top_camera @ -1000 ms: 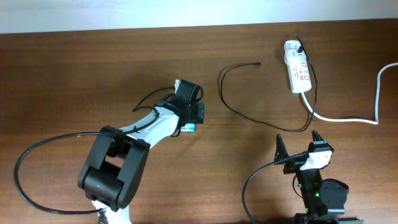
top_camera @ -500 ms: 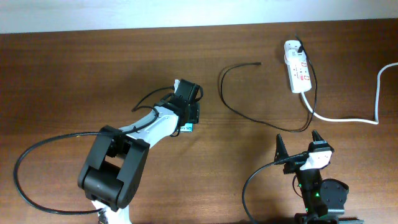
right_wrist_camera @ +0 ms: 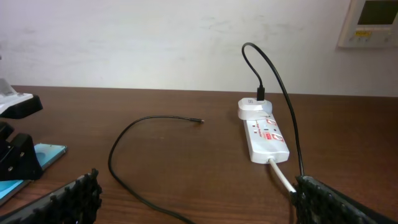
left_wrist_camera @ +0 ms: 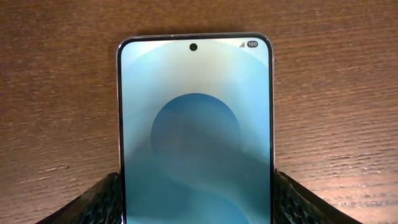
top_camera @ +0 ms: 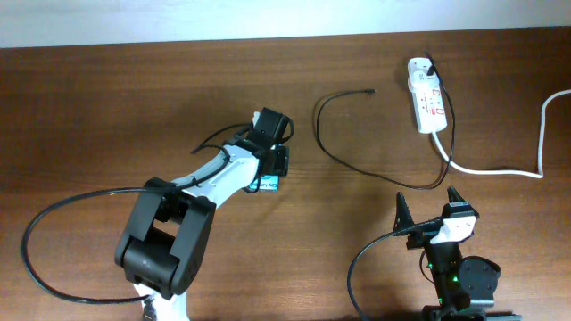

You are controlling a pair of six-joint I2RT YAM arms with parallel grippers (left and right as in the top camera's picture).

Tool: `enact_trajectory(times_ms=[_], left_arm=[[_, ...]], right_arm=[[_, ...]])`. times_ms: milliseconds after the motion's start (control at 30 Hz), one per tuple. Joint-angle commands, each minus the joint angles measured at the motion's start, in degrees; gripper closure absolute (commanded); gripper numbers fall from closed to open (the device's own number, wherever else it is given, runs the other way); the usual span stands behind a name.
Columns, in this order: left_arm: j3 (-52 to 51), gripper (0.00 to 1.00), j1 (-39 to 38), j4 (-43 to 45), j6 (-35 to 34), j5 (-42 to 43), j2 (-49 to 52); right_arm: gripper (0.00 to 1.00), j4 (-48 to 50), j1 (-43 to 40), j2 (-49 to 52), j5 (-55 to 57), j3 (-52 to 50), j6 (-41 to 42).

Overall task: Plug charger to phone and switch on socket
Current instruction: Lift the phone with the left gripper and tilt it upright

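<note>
Even light; soft shadows; phone (left_wrist_camera: 195, 130) screen glowing

Phone (top_camera: 268, 184) on table (top_camera: 134, 98) left of centre, charger (top_camera: 315, 125) lying right of it, socket (top_camera: 426, 100) farther right and behind

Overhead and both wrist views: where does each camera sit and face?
Overhead: above the table, facing straight down; left arm and right arm show.
Left wrist: on the left arm, facing down at the phone; left end effector grips its edges.
Right wrist: low, facing across to the wall, socket and charger; open right end effector at bottom corners.
All three show the phone.
</note>
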Motion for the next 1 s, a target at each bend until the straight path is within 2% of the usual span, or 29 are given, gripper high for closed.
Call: enact_trajectory(times_ms=[0,233,567,967], left_arm=[[2.5,0.52,0.0,-1.0,-0.5,0.8,0.6],[4.7,0.52,0.0,-4.6,-0.5,0.8,-1.3],[4.8,0.52,0.0,-7.6,-0.5,0.8,-13.0],[4.8,0.53,0.0,-15.2,-0.5,0.7,-25.8]], right_arm=[[0.02,0.0,0.3,-0.5,0.3,-0.5,0.3],[0.01,0.0,0.3,-0.5,0.3,-0.5,0.3],[0.02,0.0,0.3,-0.5,0.3,-0.5,0.3],[0.02,0.0,0.3,-0.5,0.3,-0.5,0.3]])
